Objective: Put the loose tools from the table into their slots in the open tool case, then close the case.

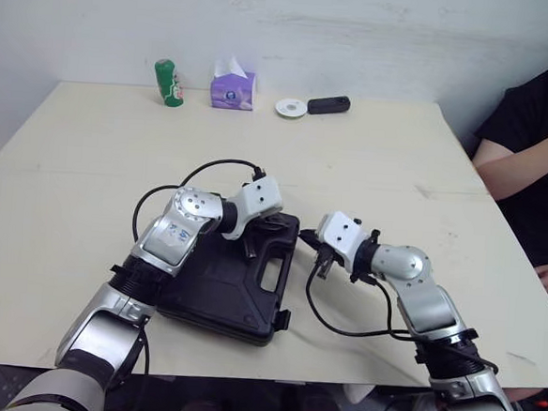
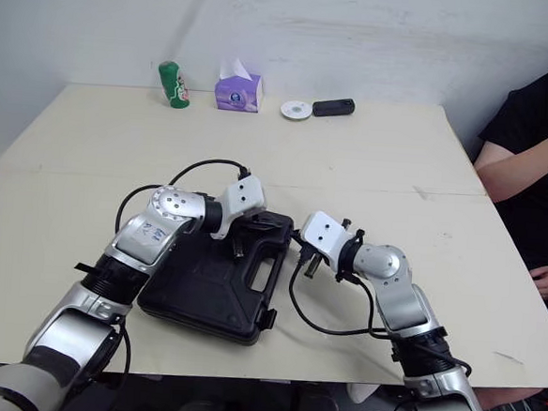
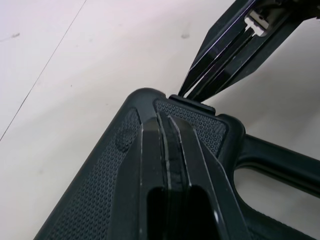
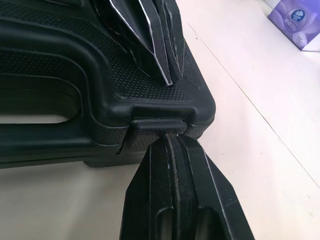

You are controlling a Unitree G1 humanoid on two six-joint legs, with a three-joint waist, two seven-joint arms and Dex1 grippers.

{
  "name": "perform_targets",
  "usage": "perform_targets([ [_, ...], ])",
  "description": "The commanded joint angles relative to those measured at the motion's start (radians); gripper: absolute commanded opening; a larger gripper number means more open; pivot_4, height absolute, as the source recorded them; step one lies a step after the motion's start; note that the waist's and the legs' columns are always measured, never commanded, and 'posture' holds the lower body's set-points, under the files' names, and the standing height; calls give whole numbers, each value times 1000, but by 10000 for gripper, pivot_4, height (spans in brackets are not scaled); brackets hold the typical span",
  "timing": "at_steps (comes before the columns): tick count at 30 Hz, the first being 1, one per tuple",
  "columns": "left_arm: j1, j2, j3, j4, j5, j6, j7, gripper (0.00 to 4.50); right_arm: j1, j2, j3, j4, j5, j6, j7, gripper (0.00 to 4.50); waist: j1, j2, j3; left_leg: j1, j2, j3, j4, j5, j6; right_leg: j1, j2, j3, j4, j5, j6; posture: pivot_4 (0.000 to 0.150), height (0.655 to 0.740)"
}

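The black case (image 1: 226, 291) lies flat on the pale worktop (image 1: 371, 165) close to the robot, lid down on its base; its handle (image 1: 271, 271) edge faces the robot's right, and that edge, the long one, runs from the near side away from the robot, leaning slightly to the right at the far end.

The left tool (image 3: 165, 120) rests tip-down on the dimpled lid at the far corner on the handle side; its two fingers are pressed together with nothing between them. The right tool (image 4: 167, 140) comes in from the right, low over the worktop, its fingers likewise pressed together and empty; its tip touches the small latch (image 4: 157, 125) on the case's edge at that same corner, so the two tips sit just beside each other, one above the latch and one against it.

Along the far edge of the worktop, well apart from the case, stand a green bottle (image 1: 170, 83) and a purple tissue box (image 1: 232, 91); to their right lie a white disc (image 1: 290, 107) and a small black device (image 1: 328, 105). A person in a black sleeve (image 1: 529, 120) sits at the right side of the worktop.
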Motion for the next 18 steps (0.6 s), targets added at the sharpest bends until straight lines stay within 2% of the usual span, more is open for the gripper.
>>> perform_targets([
  [1,117,-7,-128,182,64,85,-29,1027,-47,76,92,-54,13,-47,16,0,0,-1,-1,0,0,0,0,0,0,0,0,0,0,0,0,1500,7400],
  [10,141,4,-119,160,58,92,-33,1027,-52,82,86,-57,-29,-48,17,0,-1,-3,-3,4,1,-1,-5,0,-2,-2,3,1,-1,1,-3,1500,7400],
  [18,185,-27,-4,81,-22,-112,-40,1027,-11,-3,21,-95,-6,-68,46,0,8,-2,-1,1,5,-1,-7,0,-6,-7,7,1,-2,-1,-8,1500,7400],
])
